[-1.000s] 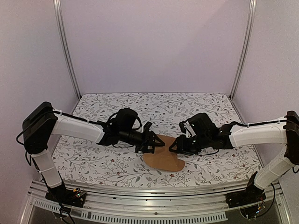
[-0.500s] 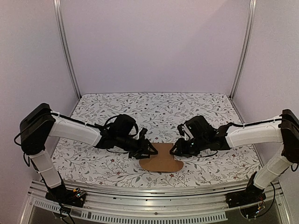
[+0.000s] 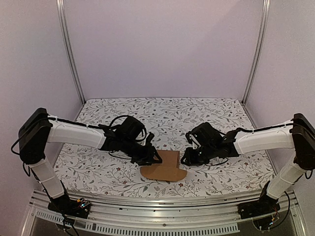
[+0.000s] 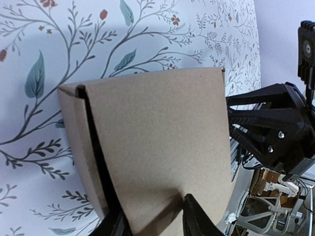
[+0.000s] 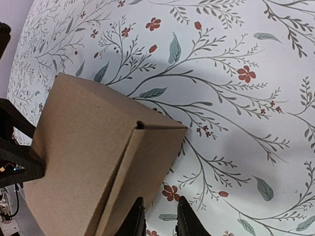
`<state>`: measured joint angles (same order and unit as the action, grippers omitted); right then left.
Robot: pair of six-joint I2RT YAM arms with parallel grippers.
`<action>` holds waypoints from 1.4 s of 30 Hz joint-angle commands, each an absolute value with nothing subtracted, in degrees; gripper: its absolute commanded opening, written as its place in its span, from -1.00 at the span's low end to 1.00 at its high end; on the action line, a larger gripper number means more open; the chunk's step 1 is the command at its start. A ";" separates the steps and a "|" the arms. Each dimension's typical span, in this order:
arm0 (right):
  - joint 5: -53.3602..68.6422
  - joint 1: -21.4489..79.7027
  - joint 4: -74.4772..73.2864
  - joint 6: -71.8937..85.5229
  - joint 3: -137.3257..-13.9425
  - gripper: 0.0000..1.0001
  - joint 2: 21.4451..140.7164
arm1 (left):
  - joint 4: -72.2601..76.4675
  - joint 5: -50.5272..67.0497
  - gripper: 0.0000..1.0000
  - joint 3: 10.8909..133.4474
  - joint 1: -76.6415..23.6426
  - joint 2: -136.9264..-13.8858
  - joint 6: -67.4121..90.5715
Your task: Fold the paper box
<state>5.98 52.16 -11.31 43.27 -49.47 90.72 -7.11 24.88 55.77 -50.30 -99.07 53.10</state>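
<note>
From above, the flat brown cardboard paper box (image 3: 165, 167) lies near the front edge of the floral-patterned table (image 3: 197, 118), with the left gripper (image 3: 155, 158) and right gripper (image 3: 185, 159) at its opposite sides. Left wrist: fingers (image 4: 194, 219) partly spread at the sheet's near edge. Right wrist: fingers (image 5: 184, 219) narrowly parted over bare table, just beside a folded flap.

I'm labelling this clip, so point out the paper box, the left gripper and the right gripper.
paper box (image 3: 165, 168): top external view, middle of brown face.
left gripper (image 3: 155, 158): top external view, between its fingertips, by the box's left edge.
right gripper (image 3: 186, 158): top external view, between its fingertips, by the box's right edge.
</note>
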 commanded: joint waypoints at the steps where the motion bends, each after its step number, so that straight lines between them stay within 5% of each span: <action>1: 3.17 53.07 -15.02 41.18 -51.00 -0.59 93.21 | -16.79 20.68 -0.24 56.65 -50.27 -98.69 48.57; 17: -2.52 54.73 -19.41 40.81 -55.66 -0.51 84.40 | -16.61 20.83 -0.24 58.39 -51.14 -99.82 48.52; 29: 5.59 56.61 -8.20 44.72 -55.80 -0.82 90.73 | -16.53 20.21 -0.24 60.51 -51.82 -101.68 49.05; 42: 5.71 57.36 -3.88 46.75 -50.33 -0.91 95.26 | -16.63 19.14 -0.11 63.87 -53.60 -102.33 50.02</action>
<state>5.39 56.71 -5.02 46.00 -52.69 94.24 -15.14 20.32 61.93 -52.58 -101.41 49.74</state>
